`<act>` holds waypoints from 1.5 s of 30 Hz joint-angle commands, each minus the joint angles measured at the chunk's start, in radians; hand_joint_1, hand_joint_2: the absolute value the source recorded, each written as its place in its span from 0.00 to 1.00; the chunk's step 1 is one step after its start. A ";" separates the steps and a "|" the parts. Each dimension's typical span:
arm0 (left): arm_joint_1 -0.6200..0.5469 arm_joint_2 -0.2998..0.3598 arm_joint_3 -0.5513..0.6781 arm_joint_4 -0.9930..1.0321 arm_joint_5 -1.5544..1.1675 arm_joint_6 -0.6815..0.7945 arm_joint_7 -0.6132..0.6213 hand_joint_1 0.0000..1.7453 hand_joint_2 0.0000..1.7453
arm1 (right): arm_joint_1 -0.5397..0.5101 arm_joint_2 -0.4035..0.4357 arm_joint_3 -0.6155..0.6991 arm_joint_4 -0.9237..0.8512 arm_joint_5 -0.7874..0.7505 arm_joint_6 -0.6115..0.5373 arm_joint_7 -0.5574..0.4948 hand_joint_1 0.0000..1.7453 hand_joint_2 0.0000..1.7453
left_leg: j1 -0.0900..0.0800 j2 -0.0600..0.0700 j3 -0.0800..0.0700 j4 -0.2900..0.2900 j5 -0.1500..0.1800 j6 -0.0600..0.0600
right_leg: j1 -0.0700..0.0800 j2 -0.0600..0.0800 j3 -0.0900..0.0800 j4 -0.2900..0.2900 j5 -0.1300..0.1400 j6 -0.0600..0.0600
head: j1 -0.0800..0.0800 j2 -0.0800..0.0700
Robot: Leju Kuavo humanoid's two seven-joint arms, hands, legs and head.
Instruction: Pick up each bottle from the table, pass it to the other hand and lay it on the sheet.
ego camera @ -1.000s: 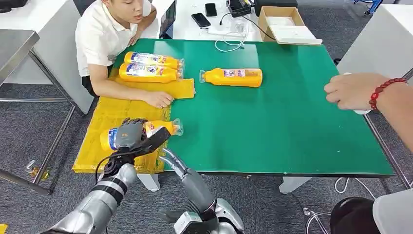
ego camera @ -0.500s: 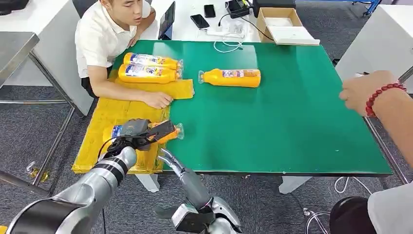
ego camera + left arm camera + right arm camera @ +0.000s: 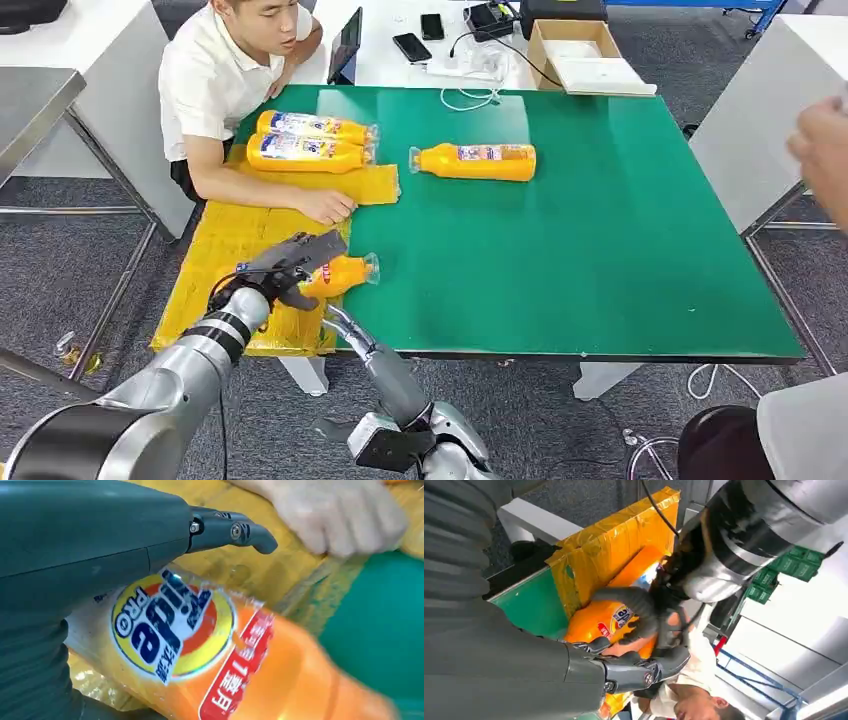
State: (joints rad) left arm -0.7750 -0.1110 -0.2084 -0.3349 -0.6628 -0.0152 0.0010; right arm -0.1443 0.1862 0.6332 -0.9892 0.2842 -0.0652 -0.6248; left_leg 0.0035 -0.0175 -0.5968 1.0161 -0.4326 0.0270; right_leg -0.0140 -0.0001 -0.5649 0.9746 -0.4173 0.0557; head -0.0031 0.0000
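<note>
We saw the left hand [image 3: 290, 268] releasing an orange bottle [image 3: 345, 273] over the yellow sheet's [image 3: 225, 240] edge; the right hand [image 3: 345, 330], just below the sheet, was open.

The head view looks forward and down from high on the robot over the table [image 3: 600, 230], both arms entering from below. The left wrist view sits close behind the left hand [image 3: 75, 555], almost against the bottle [image 3: 240, 670] under its fingers. The right wrist view, turned, looks past the right hand [image 3: 634, 672] at that bottle [image 3: 609, 617]. All 3 views share it.
</note>
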 commanded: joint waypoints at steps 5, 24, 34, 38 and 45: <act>0.137 -0.010 0.176 -0.087 0.334 -0.187 -0.293 0.00 1.00 | -0.009 -0.027 0.002 0.092 -0.011 -0.052 -0.022 0.00 1.00 | -0.001 0.002 0.005 -0.003 0.001 -0.001 | -0.001 0.003 0.004 -0.003 0.000 -0.003 | 0.000 0.000; 0.678 -0.032 -0.014 -1.192 0.620 0.285 -0.612 0.00 1.00 | 0.100 -0.069 -0.026 -0.071 0.009 -0.118 -0.019 0.00 1.00 | 0.000 0.005 -0.013 0.000 -0.002 0.000 | 0.000 0.003 -0.014 0.000 -0.001 -0.002 | 0.000 0.000; 0.791 -0.025 -0.005 -1.386 0.784 0.260 -0.607 0.00 1.00 | 0.131 -0.121 -0.087 -0.163 -0.049 -0.127 -0.013 0.00 1.00 | 0.000 0.005 -0.013 0.000 -0.003 -0.001 | 0.000 0.002 -0.015 0.000 -0.002 -0.003 | 0.000 0.000; 0.791 -0.025 -0.005 -1.386 0.784 0.260 -0.607 0.00 1.00 | 0.131 -0.121 -0.087 -0.163 -0.049 -0.127 -0.013 0.00 1.00 | 0.000 0.003 -0.014 0.000 -0.002 -0.001 | 0.000 0.001 -0.015 0.000 -0.002 -0.003 | 0.001 0.000; 0.894 -0.026 0.008 -1.471 0.848 0.217 -0.589 0.00 1.00 | 0.188 -0.143 -0.314 -0.309 -0.165 -0.134 0.038 0.00 1.00 | -0.001 0.003 -0.015 0.000 -0.002 -0.001 | 0.000 0.001 -0.016 0.000 -0.002 -0.002 | 0.000 0.000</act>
State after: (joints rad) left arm 0.0204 -0.1583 -0.1965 -1.7155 0.1328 0.2303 -0.6096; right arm -0.0017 0.0858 0.5542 -1.1479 0.2013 -0.1842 -0.6374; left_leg 0.0034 -0.0154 -0.6131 1.0165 -0.4335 0.0267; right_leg -0.0140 0.0011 -0.5817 0.9742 -0.4182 0.0546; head -0.0027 0.0000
